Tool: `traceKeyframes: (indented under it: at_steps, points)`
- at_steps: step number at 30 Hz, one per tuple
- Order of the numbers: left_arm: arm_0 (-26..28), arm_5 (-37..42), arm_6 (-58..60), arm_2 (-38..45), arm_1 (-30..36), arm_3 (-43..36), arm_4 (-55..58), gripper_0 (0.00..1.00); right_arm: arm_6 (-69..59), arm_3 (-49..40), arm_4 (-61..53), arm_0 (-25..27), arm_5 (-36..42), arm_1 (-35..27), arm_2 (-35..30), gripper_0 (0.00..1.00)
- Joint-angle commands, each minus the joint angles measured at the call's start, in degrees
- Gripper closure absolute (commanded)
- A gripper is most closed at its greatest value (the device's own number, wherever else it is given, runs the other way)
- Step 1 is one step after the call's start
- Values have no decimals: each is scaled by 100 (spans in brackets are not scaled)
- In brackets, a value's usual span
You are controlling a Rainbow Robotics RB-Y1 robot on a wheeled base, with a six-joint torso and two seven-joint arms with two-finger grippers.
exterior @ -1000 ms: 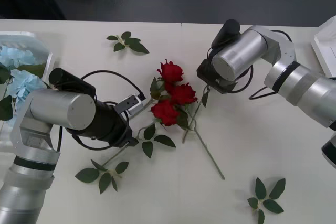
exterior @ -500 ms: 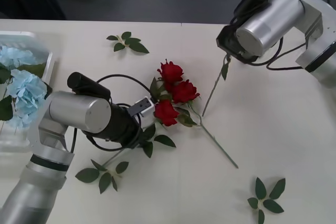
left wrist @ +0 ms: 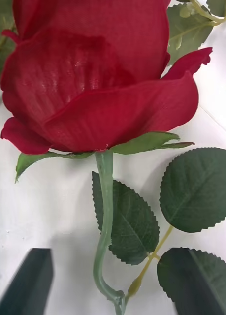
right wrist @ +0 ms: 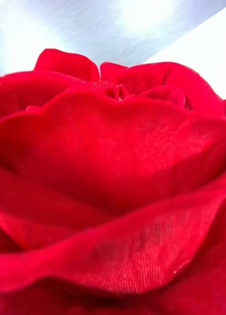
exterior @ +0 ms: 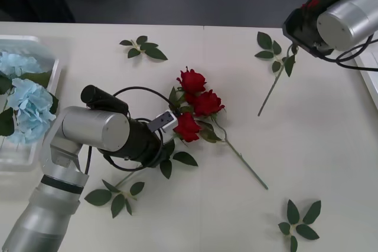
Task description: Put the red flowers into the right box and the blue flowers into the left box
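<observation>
Three red flowers lie in a cluster mid-table, their stems running toward the front. My left gripper is open at the nearest one, and its stem runs down between the fingers. At the far right my right gripper is raised and shut on another red flower. That flower's stem and leaves hang down over the table. The blue flowers lie in the left box. The right box shows as a white edge at the right border.
Loose green leaf sprigs lie at the back, at the front left by my left arm and at the front right. A table seam runs back to front through the middle.
My right arm has lifted one red flower off the cluster and carried it up and to the right. My left gripper has slid right, up to the nearest rose.
</observation>
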Motion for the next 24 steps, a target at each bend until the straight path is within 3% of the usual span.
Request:
traceKeyframes:
  at_steps: [1, 15, 24]
  points:
    - [-115, -46, -222, -107, -70, -28, 17, 98, 418, -423, 126, 228, 6, -238, -48, 100]
    - [-115, -152, -310, 69, -35, -274, 474, 100, 1789, -291, -33, 492, -169, -915, -505, 100]
    - [-115, -152, -433, 526, 440, -872, 1696, 100, 3019, 237, -525, 492, -582, -1477, -663, 100]
